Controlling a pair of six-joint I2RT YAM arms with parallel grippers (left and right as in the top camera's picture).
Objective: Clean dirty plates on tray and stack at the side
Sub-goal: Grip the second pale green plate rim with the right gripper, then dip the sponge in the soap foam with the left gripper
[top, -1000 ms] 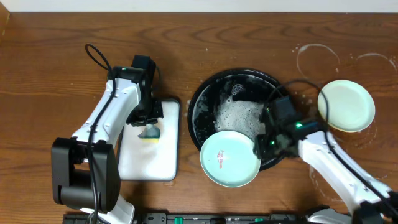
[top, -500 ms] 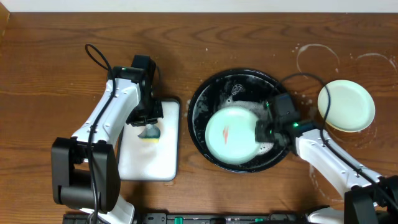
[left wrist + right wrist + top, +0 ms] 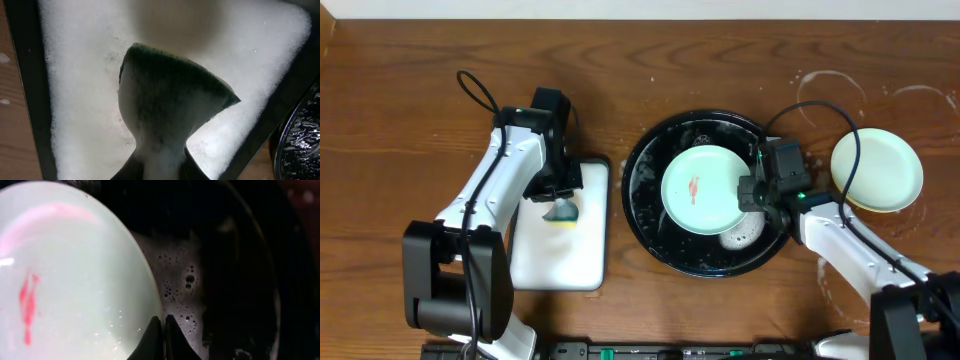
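A pale mint-green plate point(image 3: 702, 189) with a red-orange smear lies inside the round black tray point(image 3: 642, 215), among white suds. My right gripper point(image 3: 748, 193) is shut on this plate's right rim; in the right wrist view the plate point(image 3: 65, 280) fills the left and the fingers point(image 3: 161, 330) pinch its edge. A stack of plates point(image 3: 877, 169), pale on top with a yellow rim showing below, sits on the table at the right. My left gripper point(image 3: 558, 205) is shut on a green sponge point(image 3: 170, 95) over the white tray point(image 3: 560, 255).
The white rectangular tray point(image 3: 80, 75) is covered in foam. Wet ring marks point(image 3: 830, 95) lie on the wooden table behind the plate stack. The black tray's rim point(image 3: 300, 145) shows at the right edge of the left wrist view.
My right gripper has carried the mint plate from the tray's near edge up and back, into the middle of the black tray. The left arm has not moved.
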